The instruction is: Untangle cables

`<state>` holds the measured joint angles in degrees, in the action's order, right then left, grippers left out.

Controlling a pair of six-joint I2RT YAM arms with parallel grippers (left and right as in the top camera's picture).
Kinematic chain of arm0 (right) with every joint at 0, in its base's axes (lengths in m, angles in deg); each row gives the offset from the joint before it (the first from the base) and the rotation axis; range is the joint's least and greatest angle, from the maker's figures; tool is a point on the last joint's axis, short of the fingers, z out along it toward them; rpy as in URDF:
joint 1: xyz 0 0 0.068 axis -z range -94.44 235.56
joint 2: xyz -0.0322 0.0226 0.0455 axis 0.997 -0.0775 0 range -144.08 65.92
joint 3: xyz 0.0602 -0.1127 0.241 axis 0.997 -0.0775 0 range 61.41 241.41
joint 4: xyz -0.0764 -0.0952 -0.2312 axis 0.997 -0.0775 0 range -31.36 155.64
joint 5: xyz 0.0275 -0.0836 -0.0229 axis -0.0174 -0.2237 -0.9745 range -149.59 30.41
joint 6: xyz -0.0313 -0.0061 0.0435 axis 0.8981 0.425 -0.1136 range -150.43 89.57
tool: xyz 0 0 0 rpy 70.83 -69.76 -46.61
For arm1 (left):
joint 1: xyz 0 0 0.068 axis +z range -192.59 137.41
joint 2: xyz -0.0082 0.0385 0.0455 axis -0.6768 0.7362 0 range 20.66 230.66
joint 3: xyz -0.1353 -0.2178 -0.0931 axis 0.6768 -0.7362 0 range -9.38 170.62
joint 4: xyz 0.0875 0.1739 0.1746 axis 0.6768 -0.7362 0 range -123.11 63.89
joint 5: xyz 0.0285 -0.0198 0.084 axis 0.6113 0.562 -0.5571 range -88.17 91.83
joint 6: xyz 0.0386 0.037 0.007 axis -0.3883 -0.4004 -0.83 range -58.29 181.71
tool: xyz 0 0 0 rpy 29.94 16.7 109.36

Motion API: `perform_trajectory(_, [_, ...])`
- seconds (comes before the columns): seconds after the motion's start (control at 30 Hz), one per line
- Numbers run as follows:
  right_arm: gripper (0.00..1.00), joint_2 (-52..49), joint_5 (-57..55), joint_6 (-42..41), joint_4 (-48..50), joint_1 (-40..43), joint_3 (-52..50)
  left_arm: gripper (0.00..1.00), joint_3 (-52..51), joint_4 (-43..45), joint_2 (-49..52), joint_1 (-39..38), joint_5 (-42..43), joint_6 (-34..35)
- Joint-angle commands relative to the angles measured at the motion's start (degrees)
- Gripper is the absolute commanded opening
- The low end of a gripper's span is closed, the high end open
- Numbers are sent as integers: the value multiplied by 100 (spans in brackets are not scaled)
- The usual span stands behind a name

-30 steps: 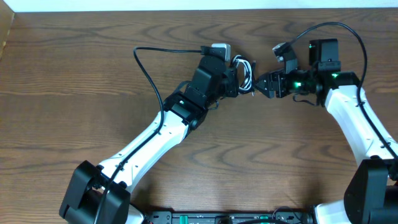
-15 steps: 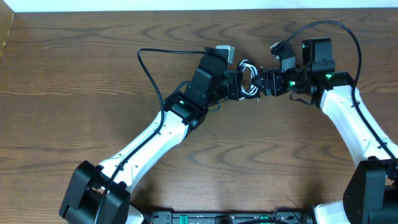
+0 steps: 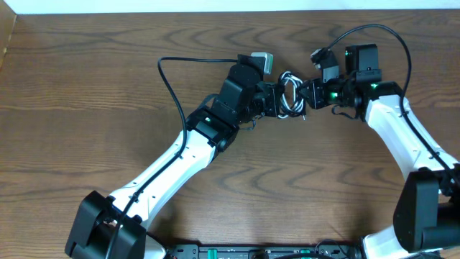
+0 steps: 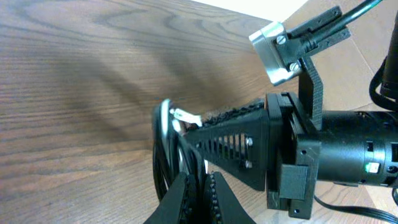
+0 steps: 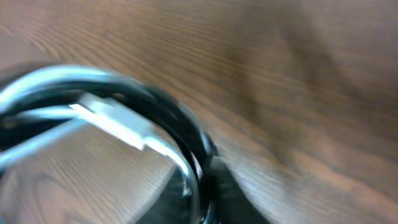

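I am grasping the cables (image 3: 290,93): my left gripper (image 3: 279,101) pinches them, my right gripper (image 3: 305,97) I cannot tell. Next, I should pull apart gently.

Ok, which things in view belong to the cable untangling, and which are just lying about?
Part of the job: white cable, black cable, left fingers, right fingers.

Just there: wooden table, thick black wires on the arms.

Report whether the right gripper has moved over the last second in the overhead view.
Yes. Judged against the table, the right gripper has shifted left, toward the cables at the left gripper.
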<state>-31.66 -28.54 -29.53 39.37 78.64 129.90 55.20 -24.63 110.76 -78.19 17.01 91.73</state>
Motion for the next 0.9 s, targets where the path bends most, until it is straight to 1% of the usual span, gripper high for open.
perform_trajectory(0.0, [1,-42,-72,-26,17,-28,-35,8,4,33,-179,17,22,-17])
perform_trajectory(0.27, [1,-42,-90,-166,31,83,-35,8,4,-236,-177,17,-560,-254])
perform_trajectory(0.43, [1,-35,-560,-715,-153,341,-35,8,4,-446,-179,101,-1248,-341])
perform_trajectory(0.5, [1,-35,-566,-730,-258,529,-35,8,4,-490,-184,251,-1403,-339])
perform_trajectory(0.77, [1,-35,-1027,-734,-634,1613,-35,8,4,-678,-420,1228,-1419,-341])
perform_trajectory(0.87, [1,-35,-1036,-1032,-645,2009,-35,8,4,-807,-546,1600,-1421,-341])
